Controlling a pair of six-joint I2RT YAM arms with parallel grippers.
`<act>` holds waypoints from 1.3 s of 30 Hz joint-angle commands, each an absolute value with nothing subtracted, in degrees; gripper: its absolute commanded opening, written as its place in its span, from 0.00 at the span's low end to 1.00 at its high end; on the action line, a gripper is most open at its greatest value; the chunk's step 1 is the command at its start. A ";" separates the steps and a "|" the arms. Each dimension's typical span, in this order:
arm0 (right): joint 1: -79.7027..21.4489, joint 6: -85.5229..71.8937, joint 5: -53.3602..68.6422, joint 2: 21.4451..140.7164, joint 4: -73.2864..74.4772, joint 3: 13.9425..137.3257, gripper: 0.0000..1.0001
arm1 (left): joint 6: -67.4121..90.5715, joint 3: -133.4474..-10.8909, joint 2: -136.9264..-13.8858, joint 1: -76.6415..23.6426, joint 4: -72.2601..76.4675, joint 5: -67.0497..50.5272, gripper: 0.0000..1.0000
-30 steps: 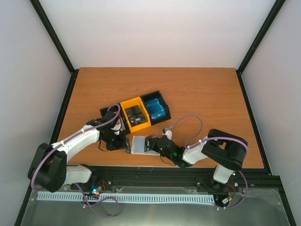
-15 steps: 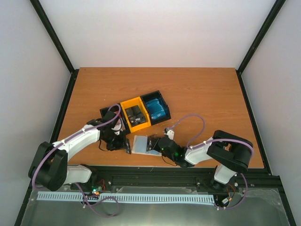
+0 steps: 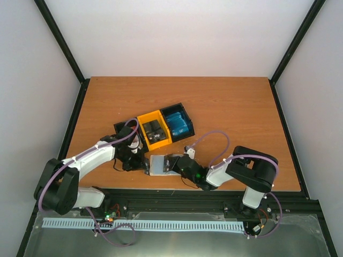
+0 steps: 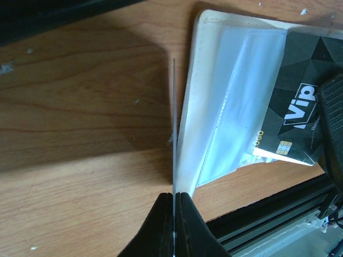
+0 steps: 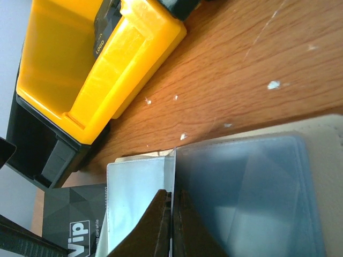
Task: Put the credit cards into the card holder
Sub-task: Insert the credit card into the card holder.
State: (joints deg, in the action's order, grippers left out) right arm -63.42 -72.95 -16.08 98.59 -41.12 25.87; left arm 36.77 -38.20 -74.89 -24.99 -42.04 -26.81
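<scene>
Left pincer still pinches a credit card, right pincer another.

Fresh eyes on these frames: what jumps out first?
The yellow bin sits mid-table, in the middle of a three-bin tray. Just nearer, the card holder lies open with a black Vip card held over it. The left gripper and right gripper meet there, each shut on a thin sheet seen edge-on.

The card holder lies open near the front edge of the counter, cream-rimmed, pale grey-blue inside with clear pockets. A black credit card marked Vip is held over its pockets. A second credit card stands edge-on just beside its border.
</scene>
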 commanded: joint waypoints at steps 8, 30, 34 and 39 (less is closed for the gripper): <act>-64.60 -73.05 -12.83 104.40 -46.42 27.25 0.04 | 35.42 -38.79 -75.67 -25.49 -41.26 -28.06 0.01; -65.22 -75.01 -9.52 105.15 -49.21 24.94 0.03 | 35.16 -39.04 -76.33 -25.49 -40.94 -27.11 0.00; -65.22 -73.85 -8.12 106.23 -50.09 26.36 0.03 | 35.08 -38.96 -76.33 -25.44 -40.88 -27.38 0.01; -65.13 -73.04 -7.94 105.49 -51.25 26.38 0.06 | 35.05 -38.97 -76.06 -25.49 -40.94 -27.52 0.01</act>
State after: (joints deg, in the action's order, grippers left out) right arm -64.23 -74.78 -9.41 104.64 -51.72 26.24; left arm 36.42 -38.20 -75.90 -24.97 -41.91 -27.42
